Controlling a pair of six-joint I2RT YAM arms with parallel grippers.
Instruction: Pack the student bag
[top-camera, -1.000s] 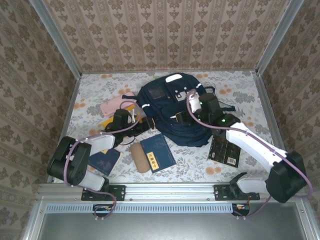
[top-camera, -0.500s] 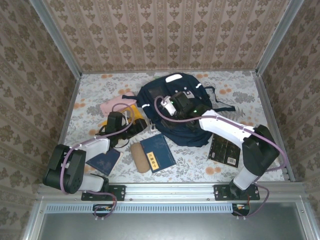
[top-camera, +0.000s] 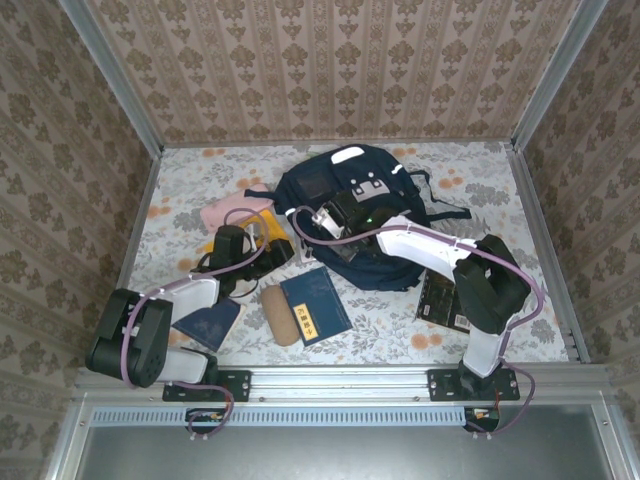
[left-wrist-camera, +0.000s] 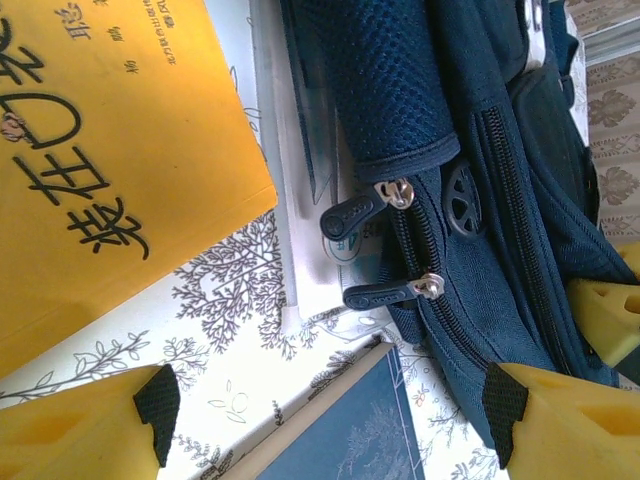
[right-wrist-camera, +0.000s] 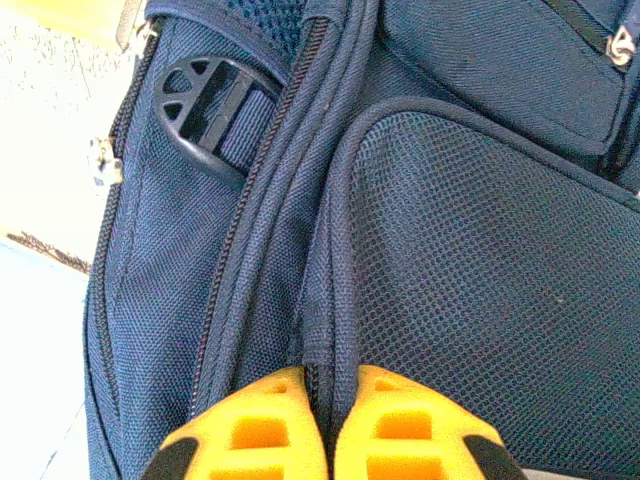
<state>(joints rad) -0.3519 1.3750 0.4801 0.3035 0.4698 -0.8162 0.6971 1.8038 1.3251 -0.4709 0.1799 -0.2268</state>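
Observation:
The student bag (top-camera: 352, 212), navy with white stripes, lies in the middle of the table. My right gripper (top-camera: 326, 226) rests on its left part. In the right wrist view it (right-wrist-camera: 329, 405) is shut, pinching a raised seam of the bag (right-wrist-camera: 470, 250) beside a mesh pocket. My left gripper (top-camera: 284, 250) lies low at the bag's near-left corner. It (left-wrist-camera: 325, 405) is open, with tablecloth and a blue book's corner (left-wrist-camera: 370, 430) between its fingers. Ahead of it hang two zipper pulls (left-wrist-camera: 353, 213) on the bag (left-wrist-camera: 500, 180).
A yellow book (left-wrist-camera: 100, 150) and a pale flat sheet (left-wrist-camera: 290, 190) lie by the bag's edge. Around the bag are a pink pouch (top-camera: 228, 212), a tan case (top-camera: 281, 315), two blue books (top-camera: 315, 305) (top-camera: 210, 322) and a dark book (top-camera: 447, 300).
My right arm has moved a little left over the bag and come down. My left gripper drew back a little toward the left.

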